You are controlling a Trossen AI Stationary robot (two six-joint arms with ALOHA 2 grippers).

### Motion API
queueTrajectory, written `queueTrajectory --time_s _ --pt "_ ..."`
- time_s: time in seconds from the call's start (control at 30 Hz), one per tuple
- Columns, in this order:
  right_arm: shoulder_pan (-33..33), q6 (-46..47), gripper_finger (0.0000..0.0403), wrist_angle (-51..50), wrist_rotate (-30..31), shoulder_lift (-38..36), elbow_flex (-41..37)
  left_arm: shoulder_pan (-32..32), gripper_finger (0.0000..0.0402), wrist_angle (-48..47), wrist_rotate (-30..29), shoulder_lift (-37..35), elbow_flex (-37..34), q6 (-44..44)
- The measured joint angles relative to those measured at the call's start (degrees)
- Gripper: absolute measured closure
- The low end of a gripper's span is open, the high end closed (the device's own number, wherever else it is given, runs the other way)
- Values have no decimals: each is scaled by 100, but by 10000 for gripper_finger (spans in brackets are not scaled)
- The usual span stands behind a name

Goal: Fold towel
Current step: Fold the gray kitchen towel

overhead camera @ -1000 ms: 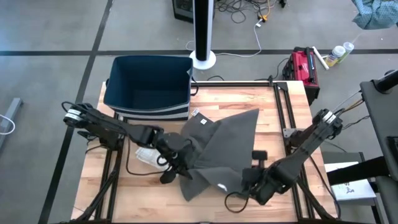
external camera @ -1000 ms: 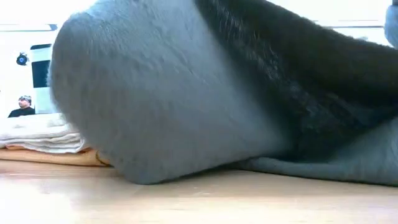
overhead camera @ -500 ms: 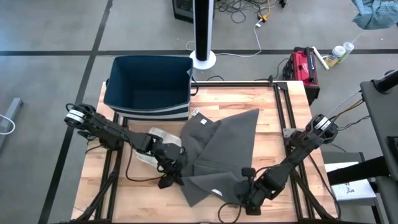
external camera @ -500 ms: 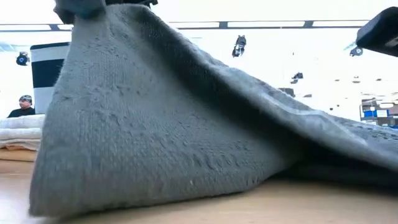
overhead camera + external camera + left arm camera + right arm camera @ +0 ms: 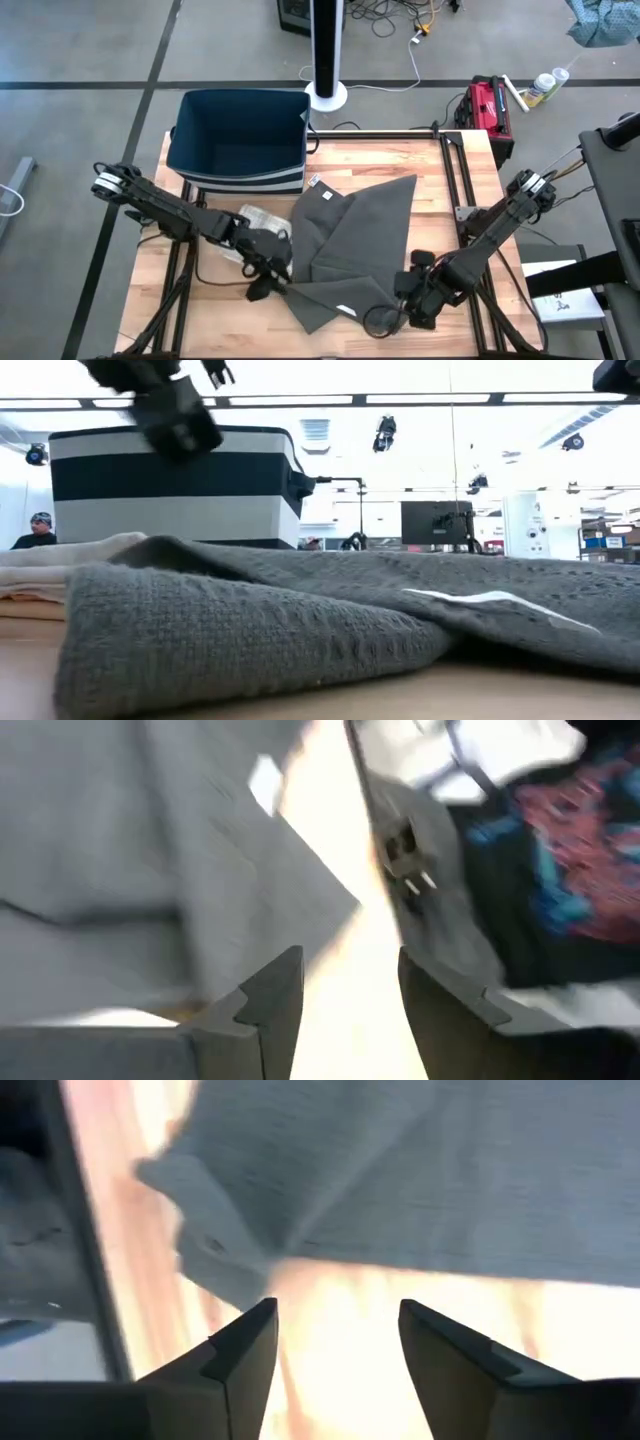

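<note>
Dropped since a second back: towel (image 5: 345,250) now flat, lower centre of table (image 5: 440,175). Left gripper (image 5: 262,287) and right gripper (image 5: 412,296) both parted, empty. Risk: loose lower edge snagging on retreating fingers, undoing fold.

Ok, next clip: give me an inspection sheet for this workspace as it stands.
Surface: wooden table, bare at the near edge.
Job's things: grey towel lying partly folded, released.
Clutter: dark blue bin at the far left corner; light cloths beside the towel.
Grippers: left gripper open at the towel's left edge; right gripper open at its right near corner; both empty.
Cables: cords on the floor beyond.
Surroundings: red case, bottle, a person far off.
</note>
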Motion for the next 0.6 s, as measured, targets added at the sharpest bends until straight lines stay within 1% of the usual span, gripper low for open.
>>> queueTrajectory --time_s 0.03,0.07,0.1,0.17,0.2,0.23,0.3,0.37,0.43,0.47,0.6 --pt "-2 27 197 -152 69 -71 0 59 243 -7 -248 -119 0 166" --pt "-7 20 194 -295 260 -139 -2 130 243 7 -579 -240 0 331" --pt "-31 -45 191 -432 599 -199 -12 206 243 32 -999 -359 0 506" --pt "-155 -251 187 -678 1587 -296 -49 384 246 37 -1933 -515 0 860" --pt "-255 -344 186 -790 2089 -315 -76 502 248 44 -2319 -537 0 942" --pt "-390 -391 186 -873 2491 -318 -109 652 249 80 -2567 -532 -5 961" --pt "-723 -504 188 -833 3204 -318 -192 977 253 264 -2698 -407 -28 974" --pt "-1051 -550 192 -729 3725 -309 -320 1187 258 482 -2716 -176 -58 976" --pt "-1387 -678 198 -447 3911 -283 -519 1284 264 765 -2708 117 -59 1052" --pt "-1532 -829 200 -128 3925 -277 -665 1298 266 877 -2702 283 -59 1110" --pt "-1884 -1667 208 1811 3957 -283 -1512 1269 276 1195 -2985 910 22 1262"
